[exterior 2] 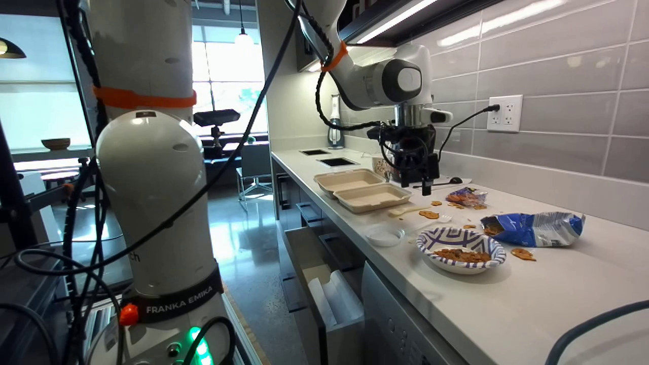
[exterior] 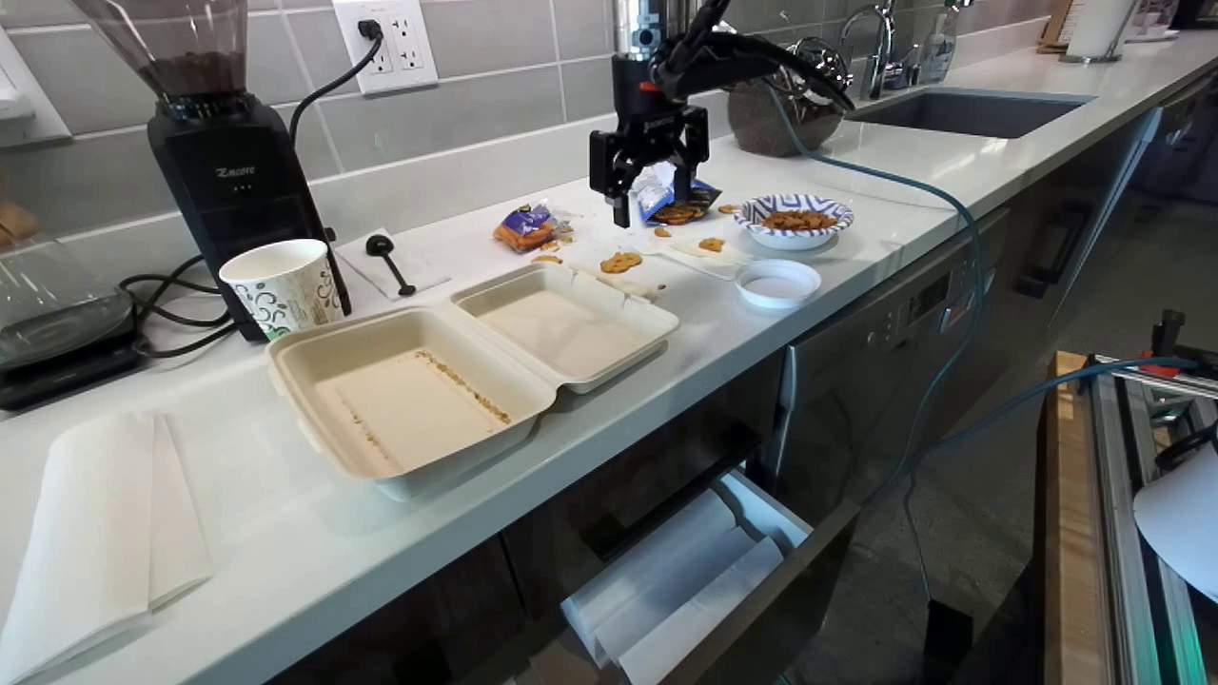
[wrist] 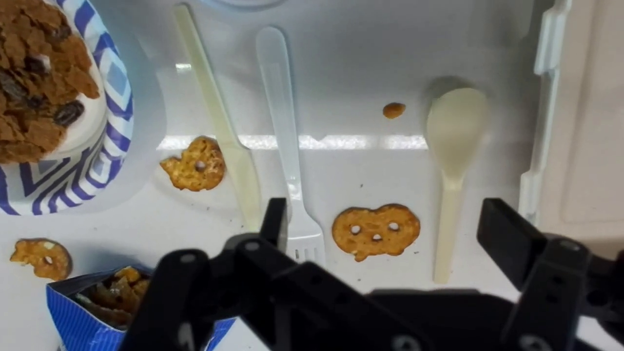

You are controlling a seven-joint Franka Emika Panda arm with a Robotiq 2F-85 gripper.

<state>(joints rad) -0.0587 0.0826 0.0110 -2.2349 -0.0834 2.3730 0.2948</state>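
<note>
Hovering above counter [exterior 2: 573, 289], hand [wrist: 388, 218] spread; pretzel [wrist: 375, 225] between fork [wrist: 288, 146] and spoon [wrist: 452, 178]; bowl [wrist: 117, 116], blue bag [exterior 2: 545, 230], takeout box [exterior: 504, 352] around

Between the parted jaws of the gripper [wrist: 390, 226], room runs down to a pretzel [wrist: 376, 231] and a spoon [wrist: 458, 126]. In the wrist view, a fork [wrist: 279, 87] and a knife [wrist: 241, 168] lie beside one jaw, a food box [wrist: 590, 136] beside the other. A bowl [exterior 2: 456, 236] and a blue bag [exterior 2: 537, 230] bar a low sideways path. A wall [exterior 2: 557, 111] closes the back of the counter [exterior: 257, 504]; below, an open drawer [exterior: 797, 590] juts out.
</note>
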